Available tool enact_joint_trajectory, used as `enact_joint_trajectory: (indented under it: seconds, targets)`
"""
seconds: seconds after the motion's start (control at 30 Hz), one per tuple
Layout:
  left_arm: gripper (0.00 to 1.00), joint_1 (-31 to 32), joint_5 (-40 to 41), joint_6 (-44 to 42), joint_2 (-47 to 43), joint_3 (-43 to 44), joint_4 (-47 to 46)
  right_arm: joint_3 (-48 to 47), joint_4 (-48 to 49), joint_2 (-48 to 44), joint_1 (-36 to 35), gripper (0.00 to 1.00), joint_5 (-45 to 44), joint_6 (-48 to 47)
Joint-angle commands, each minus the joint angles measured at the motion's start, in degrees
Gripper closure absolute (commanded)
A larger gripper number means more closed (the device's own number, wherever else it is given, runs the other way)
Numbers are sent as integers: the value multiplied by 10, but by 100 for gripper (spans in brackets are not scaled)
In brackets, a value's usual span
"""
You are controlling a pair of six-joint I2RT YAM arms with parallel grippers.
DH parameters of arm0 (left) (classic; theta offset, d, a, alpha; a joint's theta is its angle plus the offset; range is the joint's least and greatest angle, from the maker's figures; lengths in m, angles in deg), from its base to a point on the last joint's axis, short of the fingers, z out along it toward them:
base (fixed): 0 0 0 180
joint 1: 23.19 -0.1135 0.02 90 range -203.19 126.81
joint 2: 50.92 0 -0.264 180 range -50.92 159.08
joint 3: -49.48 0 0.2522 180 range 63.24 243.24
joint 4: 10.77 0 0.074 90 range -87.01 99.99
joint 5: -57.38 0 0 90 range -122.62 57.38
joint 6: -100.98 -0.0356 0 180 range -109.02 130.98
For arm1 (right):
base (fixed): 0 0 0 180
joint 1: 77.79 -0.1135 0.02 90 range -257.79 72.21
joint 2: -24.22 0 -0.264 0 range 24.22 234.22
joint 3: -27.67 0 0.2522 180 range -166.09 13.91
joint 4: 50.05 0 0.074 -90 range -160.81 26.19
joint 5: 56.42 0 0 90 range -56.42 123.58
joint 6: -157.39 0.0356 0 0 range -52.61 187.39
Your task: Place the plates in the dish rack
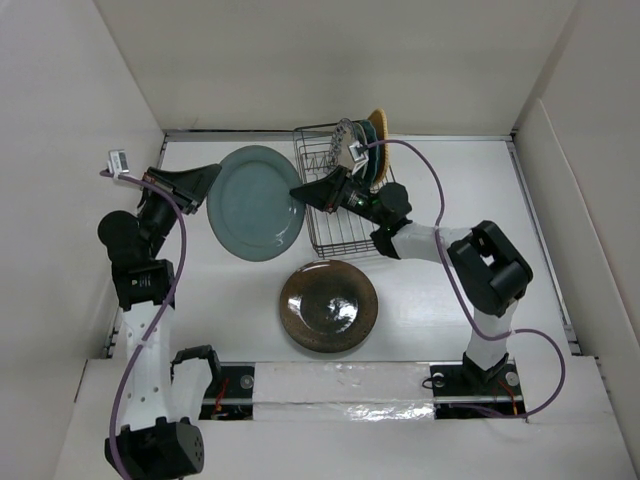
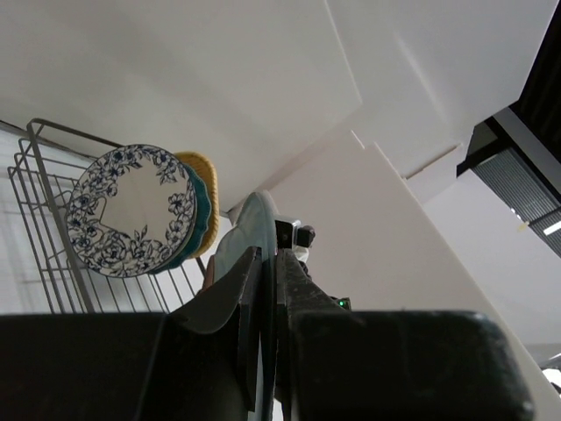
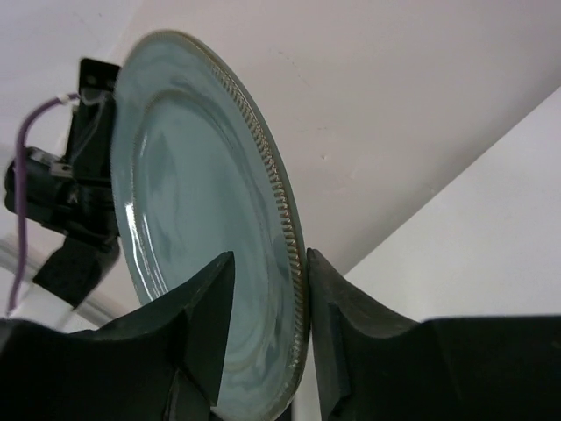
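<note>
Right now the grey-green plate (image 1: 255,205) sits just left of the dish rack (image 1: 335,235), face up to the overhead camera and pinched by the left arm only. The left gripper (image 1: 207,186) is clamped flat on the left edge. The right gripper (image 3: 272,263) is still closing around the beaded right rim and has not yet clamped it. The plate hangs free above the table (image 1: 450,180). The main danger is the coming double hold: if the arms pull or twist at cross purposes, the glazed rim could slide out of one pinch. If one side lets go before the other bites firmly, the plate would probably swing down about the remaining narrow grip. It could then strike the table, the rack's wire wall, or the brown plate (image 1: 328,305) lying flat nearby. The way into the rack is also tight. The floral plate (image 2: 131,210), the dark teal plate (image 2: 200,210) and the orange-tan plate (image 2: 206,175) already stand at the far end. A wide plate carried in flat, not turned upright, could catch the top wire or knock those three.
</note>
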Motion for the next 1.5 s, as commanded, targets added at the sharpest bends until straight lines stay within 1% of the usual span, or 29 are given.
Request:
enact_joint_trajectory:
  seconds: [0.0,0.03,0.17,0.2,0.23,0.33,0.5,0.53,0.6,0.63,0.7,0.73,0.83,0.9,1.03,1.13,1.2,1.23,1.27,1.33,1.37,1.4,1.47]
  targets:
    - [100,0,5,34,-20,-10,-105,-20,57,-11,-7,62,29,9]
    - [100,0,6,34,-20,-23,-109,-23,47,-12,-13,67,32,5]
    - [100,0,6,39,-16,-51,-128,-45,27,-7,-24,68,53,-10]
    - [100,0,6,42,-15,-54,-134,-51,24,-2,-31,71,53,-12]
    - [100,0,5,47,-14,-61,-145,-56,20,1,-31,83,57,-14]
    - [100,0,2,39,-12,-64,-141,-62,17,13,-38,100,71,-13]
    - [100,0,9,6,-11,-55,-110,-24,23,-19,-32,100,55,-27]
    - [100,0,15,-2,-12,-48,-84,-3,21,-41,-23,100,51,-29]
    - [100,0,28,-45,-7,-33,-48,17,9,-68,-4,100,42,-38]
    - [89,0,33,-60,-5,-15,-10,25,-2,-82,4,100,41,-42]
    - [68,0,48,-97,-2,-5,14,42,-44,-125,25,100,35,-59]
    - [52,0,54,-105,-2,2,34,46,-61,-138,32,100,34,-61]
    - [39,0,63,-115,3,3,40,53,-86,-174,59,100,35,-58]
    - [37,0,57,-116,15,3,37,47,-105,-194,75,100,34,-60]
    - [39,0,39,-100,35,-10,3,30,-144,-210,91,100,28,-64]
    - [39,0,46,-111,44,-5,19,15,-180,-223,119,100,8,-75]
    - [39,0,54,-134,41,-4,33,-2,-248,-234,124,100,-27,-116]
    - [39,0,56,-147,35,-5,46,-27,-300,-241,131,100,-50,-150]
    - [39,0,56,-147,30,-9,49,-41,-324,-242,132,100,-51,-166]
    - [39,0,50,-151,23,-22,51,-75,-369,-238,132,100,-78,-198]
    - [40,0,44,-151,16,-28,50,-110,-406,-231,132,100,-88,-223]
    - [40,0,33,-153,11,-32,51,-128,-422,-226,132,100,-105,-234]
    - [42,20,27,-159,5,-48,59,-166,-477,-207,132,100,-130,-273]
